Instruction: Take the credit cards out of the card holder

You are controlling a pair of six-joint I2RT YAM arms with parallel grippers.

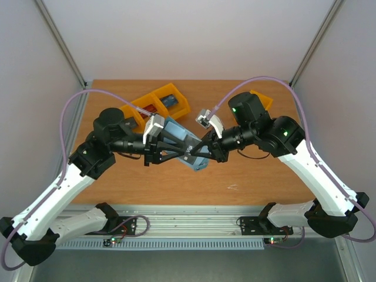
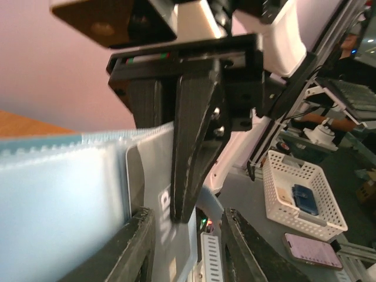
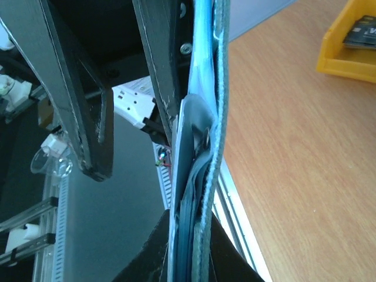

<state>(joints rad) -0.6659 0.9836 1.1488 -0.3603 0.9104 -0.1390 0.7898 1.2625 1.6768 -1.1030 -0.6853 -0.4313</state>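
Note:
The blue card holder [image 1: 197, 164] is held in the air over the table's middle, between both grippers. My right gripper [image 1: 202, 147] is shut on its edge; the right wrist view shows it edge-on between my pads [image 3: 191, 229]. A dark grey credit card [image 3: 189, 132] sticks out of a light blue pocket and also shows in the left wrist view [image 2: 135, 176]. My left gripper [image 1: 187, 150] is open [image 2: 189, 223]. Its fingers [image 3: 97, 147] stand beside the holder's inner face, one close against it. The right gripper's fingers [image 2: 194, 147] pinch the pocket sheet.
Orange bins [image 1: 158, 106] stand at the back of the wooden table [image 1: 258, 176], with a red thing and a blue thing inside. Another orange bin [image 1: 261, 97] sits behind the right arm, and a dark card lies in one of those at the back left. The table's front edge runs in front of the holder.

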